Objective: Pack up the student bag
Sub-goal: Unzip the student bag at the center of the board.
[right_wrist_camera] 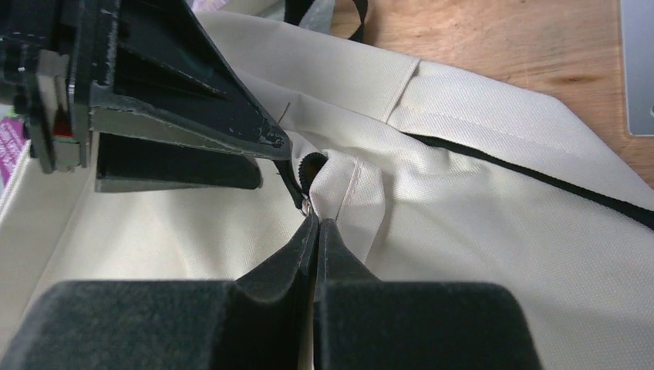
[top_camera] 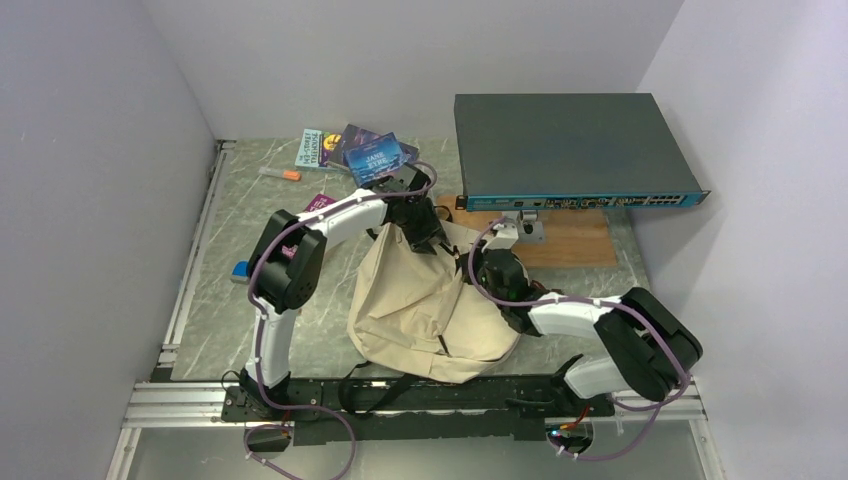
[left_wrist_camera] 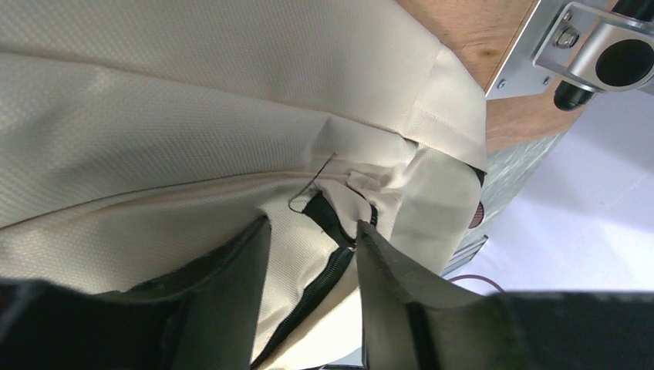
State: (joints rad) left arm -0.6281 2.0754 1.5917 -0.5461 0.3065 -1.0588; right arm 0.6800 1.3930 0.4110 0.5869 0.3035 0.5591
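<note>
The cream student bag (top_camera: 420,310) lies in the middle of the table between both arms. My left gripper (top_camera: 432,240) reaches down onto its top edge. In the left wrist view its jaws (left_wrist_camera: 311,227) stand apart, straddling bag fabric (left_wrist_camera: 193,92) and the dark zipper (left_wrist_camera: 324,281). My right gripper (top_camera: 468,262) comes in from the right. In the right wrist view it (right_wrist_camera: 316,220) is shut, pinching a fold of the bag (right_wrist_camera: 478,216) right beside the zipper's metal slider (right_wrist_camera: 307,204). The left gripper's fingers (right_wrist_camera: 231,116) hover just beside that spot.
Several paperback books (top_camera: 355,150) lie at the back with an orange marker (top_camera: 280,174) nearby. A dark network switch (top_camera: 570,150) rests on a wooden board (top_camera: 570,240) at the back right, near the bag's top. The bag's black straps (top_camera: 380,385) trail to the near edge.
</note>
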